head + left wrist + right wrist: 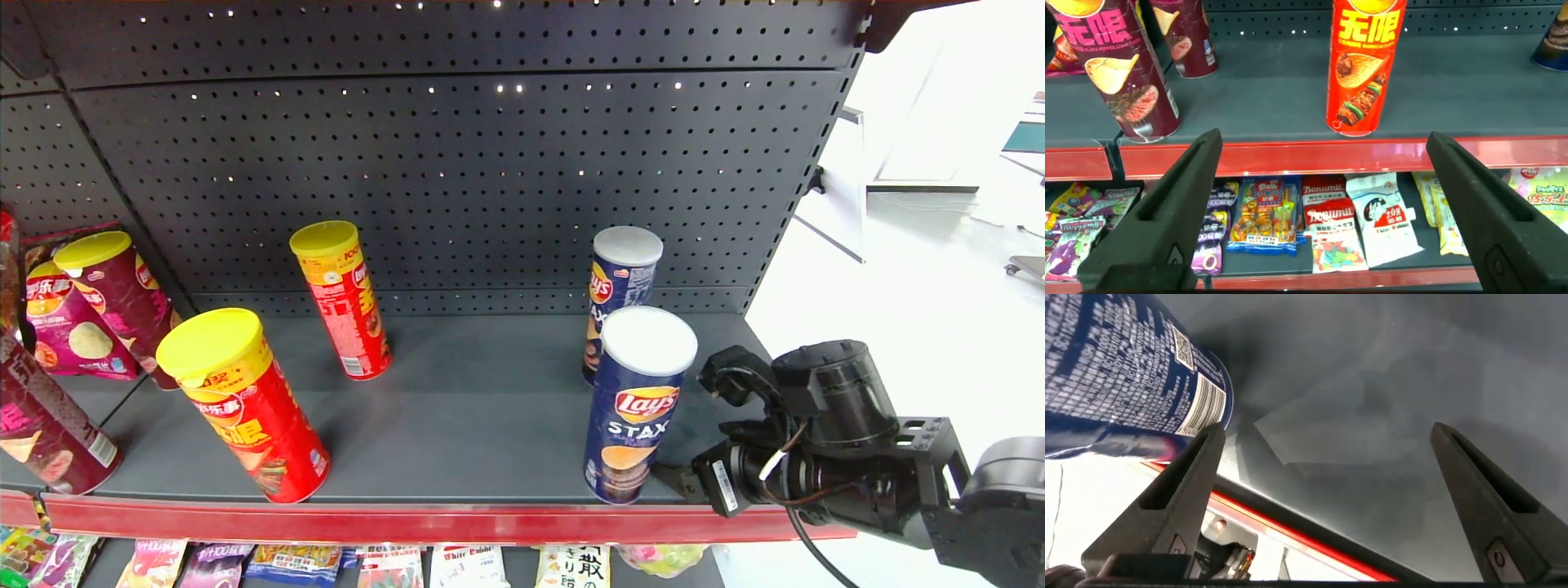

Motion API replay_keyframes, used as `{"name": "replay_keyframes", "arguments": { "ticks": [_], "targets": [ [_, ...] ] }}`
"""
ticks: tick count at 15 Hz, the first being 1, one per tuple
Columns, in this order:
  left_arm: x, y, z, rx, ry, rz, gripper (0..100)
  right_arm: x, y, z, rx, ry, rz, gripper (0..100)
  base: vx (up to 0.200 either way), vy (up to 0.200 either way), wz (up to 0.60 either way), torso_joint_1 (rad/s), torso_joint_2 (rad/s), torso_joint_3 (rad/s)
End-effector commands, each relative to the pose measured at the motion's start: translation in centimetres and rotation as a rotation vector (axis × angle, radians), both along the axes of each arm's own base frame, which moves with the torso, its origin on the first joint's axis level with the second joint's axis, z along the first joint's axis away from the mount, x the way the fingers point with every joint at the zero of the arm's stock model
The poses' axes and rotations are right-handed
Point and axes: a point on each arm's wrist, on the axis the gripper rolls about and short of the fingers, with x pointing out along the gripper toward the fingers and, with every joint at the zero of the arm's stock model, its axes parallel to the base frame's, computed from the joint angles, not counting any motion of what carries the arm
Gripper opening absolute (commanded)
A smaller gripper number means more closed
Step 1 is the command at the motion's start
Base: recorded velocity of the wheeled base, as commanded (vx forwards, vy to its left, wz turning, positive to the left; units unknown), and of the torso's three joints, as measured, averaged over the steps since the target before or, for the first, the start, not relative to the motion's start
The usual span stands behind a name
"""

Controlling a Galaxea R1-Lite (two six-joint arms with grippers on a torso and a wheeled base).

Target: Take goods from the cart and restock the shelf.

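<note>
Two blue chip cans stand on the dark shelf (490,408) at the right, one at the front (639,404) and one behind it (618,286). My right gripper (671,480) sits low at the shelf's front edge, just right of the front can. Its fingers are open (1324,433), and the blue can (1127,367) lies outside them, close beside one fingertip (1208,437). Two red cans with yellow lids (245,408) (341,298) stand left of centre. My left gripper (1323,137) is open and empty, facing the shelf front, with the front red can (1365,65) ahead.
Maroon cans (41,425) (118,290) crowd the shelf's left end. A red rail (490,523) runs along the front edge. Snack packets (1331,229) fill the lower shelf. Bare shelf lies between the red and blue cans. A perforated back panel (490,180) closes the rear.
</note>
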Motion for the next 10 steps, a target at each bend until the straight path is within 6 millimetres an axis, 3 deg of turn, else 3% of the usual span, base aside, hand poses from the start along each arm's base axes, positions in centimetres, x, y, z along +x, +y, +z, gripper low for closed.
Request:
{"name": "replay_keyframes", "arguments": {
  "ticks": [1, 6, 7, 10],
  "targets": [
    [0.0, 0.0, 0.0, 0.000, -0.001, 0.000, 100, 0.0, 0.0, 0.0, 0.000, 0.000, 0.001, 100, 0.000, 0.000, 0.00, 0.000, 0.00, 0.000],
    [0.0, 0.0, 0.0, 0.000, -0.001, 0.000, 100, -0.5, -0.6, 0.1, -0.002, 0.002, -0.009, 100, 0.000, 0.000, 0.00, 0.000, 0.00, 0.000],
    [0.0, 0.0, 0.0, 0.000, -0.001, 0.000, 100, -2.0, -2.5, 1.9, 0.027, -0.062, -0.036, 100, 0.000, 0.000, 0.00, 0.000, 0.00, 0.000],
    [0.0, 0.0, 0.0, 0.000, -0.001, 0.000, 100, -5.5, -5.4, 3.7, 0.038, -0.170, -0.030, 100, 0.000, 0.000, 0.00, 0.000, 0.00, 0.000]
  ]
}}
